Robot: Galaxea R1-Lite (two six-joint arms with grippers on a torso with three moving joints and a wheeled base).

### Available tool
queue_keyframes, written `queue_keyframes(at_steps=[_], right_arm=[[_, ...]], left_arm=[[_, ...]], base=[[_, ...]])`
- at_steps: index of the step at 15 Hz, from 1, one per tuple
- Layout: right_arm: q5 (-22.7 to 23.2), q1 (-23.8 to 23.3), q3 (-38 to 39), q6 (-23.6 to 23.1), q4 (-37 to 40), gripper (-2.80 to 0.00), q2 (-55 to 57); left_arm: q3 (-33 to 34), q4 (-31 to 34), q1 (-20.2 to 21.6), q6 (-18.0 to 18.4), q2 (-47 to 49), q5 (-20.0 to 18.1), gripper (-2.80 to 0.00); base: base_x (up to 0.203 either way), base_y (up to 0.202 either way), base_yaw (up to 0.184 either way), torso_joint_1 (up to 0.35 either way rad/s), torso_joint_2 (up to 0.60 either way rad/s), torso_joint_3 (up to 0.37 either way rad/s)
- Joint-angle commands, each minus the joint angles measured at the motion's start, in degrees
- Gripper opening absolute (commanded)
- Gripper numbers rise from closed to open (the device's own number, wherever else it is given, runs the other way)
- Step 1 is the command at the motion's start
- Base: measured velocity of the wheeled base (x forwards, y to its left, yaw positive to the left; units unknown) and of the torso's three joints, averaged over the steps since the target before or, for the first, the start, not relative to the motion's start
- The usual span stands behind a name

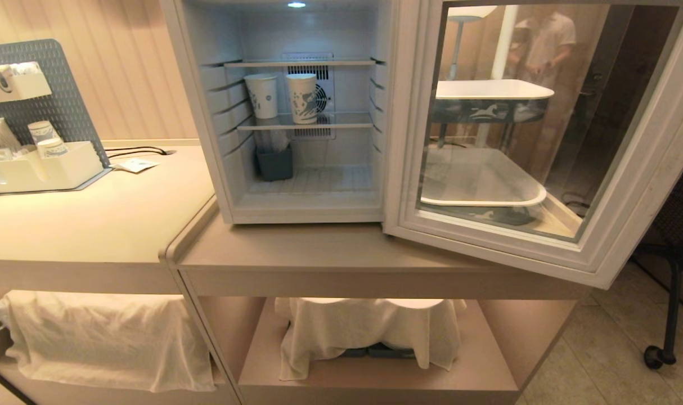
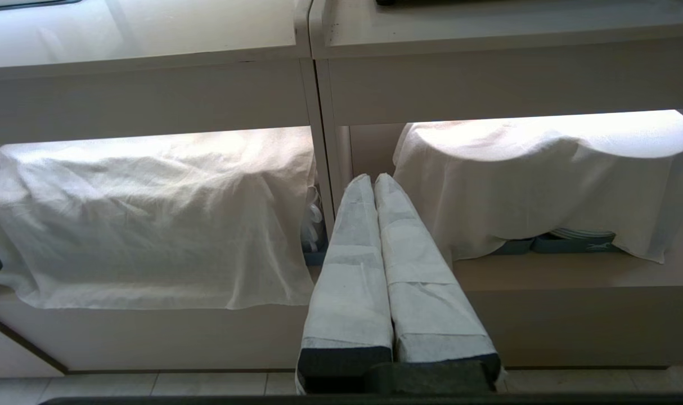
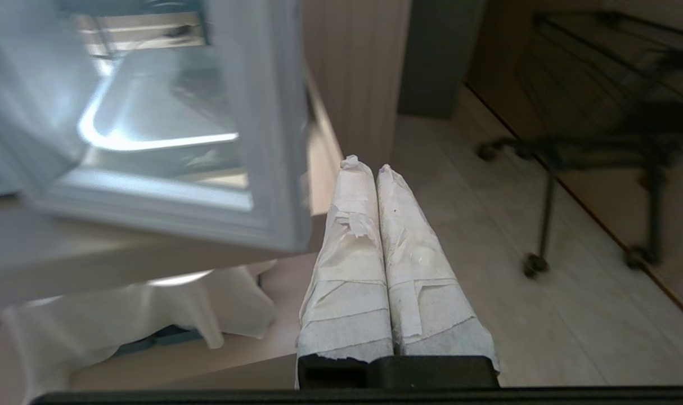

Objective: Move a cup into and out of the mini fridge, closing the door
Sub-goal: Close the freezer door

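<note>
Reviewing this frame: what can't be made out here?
- What lies under the white cloths on the lower shelves: covered, all views.
- The mini fridge top: cut off, head view.
- Both arms: outside head view.
- The door: blurred, right wrist view.
- Contents of the dark bin under the cup: too dim.

Beige counter bears mini fridge, organizer tray.

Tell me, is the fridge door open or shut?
Open. The door is swung wide to the right, showing the mini fridge shelves inside.
</note>
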Motion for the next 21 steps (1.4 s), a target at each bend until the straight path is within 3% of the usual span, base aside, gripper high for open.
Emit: queue_keyframes(at_steps=[1, 4, 6, 9, 14, 21], right_arm=[[-3.1, -1.0, -9.0, 0.5, 1.1, -2.8, 18.5], [-8.0, -7.4, -16.0, 0.8, 1.5, -2.8, 30.4], [-8.9, -14.4, -21.4, 0.4, 0.6, -2.8, 37.7], [-9.0, -20.2, -26.3, -0.2, -2.5, -2.8, 45.4], [-8.7, -21.2, -33.0, 0.5, -7.5, -2.8, 55.8], [-5.1, -18.0, -38.4, 3.6, -16.1, -2.8, 65.5]], left_arm=[[0.0, 0.0, 0.0, 0.0, 0.0, 0.0, -2.8], [0.1, 0.0, 0.0, 0.0, 0.0, 0.0, -2.8], [0.0, 0.0, 0.0, 0.0, 0.0, -0.1, -2.8], [0.0, 0.0, 0.0, 0.0, 0.0, 0.0, -2.8], [0.0, 0.0, 0.1, 0.0, 0.0, 0.0, -2.8], [0.0, 0.0, 0.0, 0.0, 0.0, 0.0, -2.8]], base=[[0.0, 0.0, 0.0, 0.0, 0.0, 0.0], [0.0, 0.0, 0.0, 0.0, 0.0, 0.0], [0.0, 0.0, 0.0, 0.0, 0.0, 0.0], [0.0, 0.0, 0.0, 0.0, 0.0, 0.0], [0.0, 0.0, 0.0, 0.0, 0.0, 0.0], [0.0, 0.0, 0.0, 0.0, 0.0, 0.0]])
